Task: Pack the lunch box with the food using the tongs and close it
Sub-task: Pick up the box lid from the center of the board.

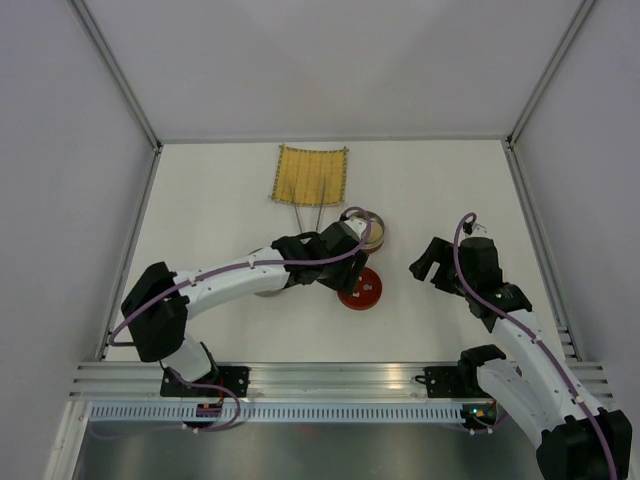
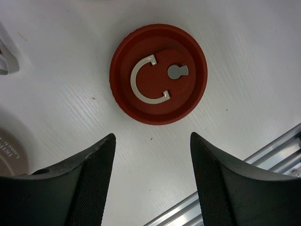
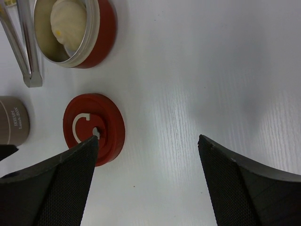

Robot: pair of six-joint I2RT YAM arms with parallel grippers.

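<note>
Black left fingers [image 2: 94, 169] fill the bottom of the left wrist view, spread wide with nothing between them, hanging over the white table [image 2: 254, 56]. Just beyond their tips a round red lid [image 2: 158, 74] lies flat, its white C-shaped handle facing up. A brownish tin [image 2: 9, 157] shows blurred at the left edge, and a metal rail [image 2: 263, 160] crosses the bottom right corner.

In the right wrist view the right fingers [image 3: 235, 183] are likewise released, wide apart and holding nothing. The red lid lies by the tip of one finger, which hides its near rim. Further off stands an open tin [image 3: 101, 33] with a red band, a white bun [image 3: 68, 19] inside it. The tongs [image 3: 21, 42] lie on the table just beside that tin, their two arms meeting at the end nearer the lid. The brownish tin, with small lettering, sits at the left edge.

From above, the left arm [image 1: 230, 275] reaches to the table's middle, its dark wrist covering part of the open tin, with the lid just nearer. The tongs run from under that wrist to the yellow mat [image 1: 312, 175]. The right fingers hover well to the right of the lid
</note>
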